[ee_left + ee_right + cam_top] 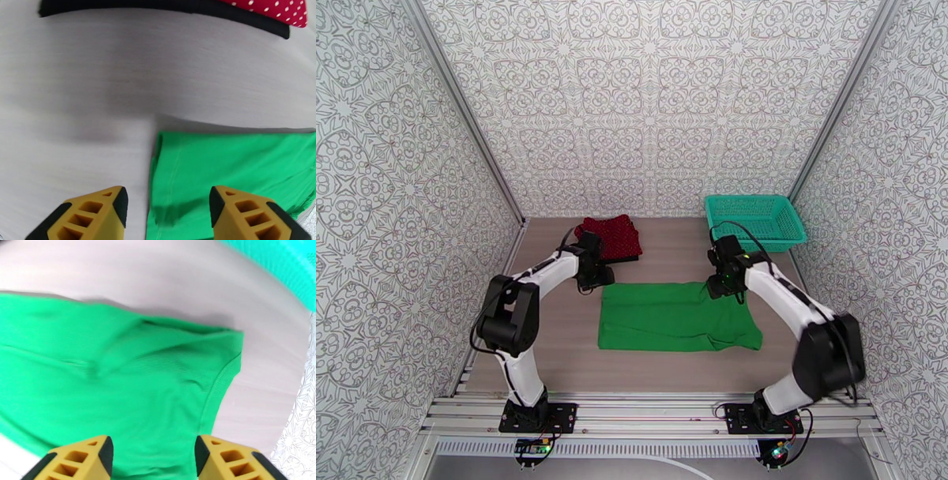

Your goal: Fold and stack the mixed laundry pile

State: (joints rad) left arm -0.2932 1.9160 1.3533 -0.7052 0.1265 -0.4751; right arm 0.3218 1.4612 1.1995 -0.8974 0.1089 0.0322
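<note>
A bright green garment [675, 317] lies spread flat mid-table. At the back left the dark red dotted garment [611, 234] rests folded on top of the black one [626, 258]. My left gripper [599, 278] hovers at the green cloth's far left corner [221, 165], jaws open and empty above the corner edge, with the black garment [158, 6] and red garment [276, 8] beyond. Over the far right corner of the green cloth [118, 386], my right gripper [720, 286] also stands open, holding nothing.
A teal mesh basket [754, 221] stands at the back right, its rim [276, 267] close beyond the right gripper. Patterned walls close in the table on three sides. Bare tabletop runs along the front edge.
</note>
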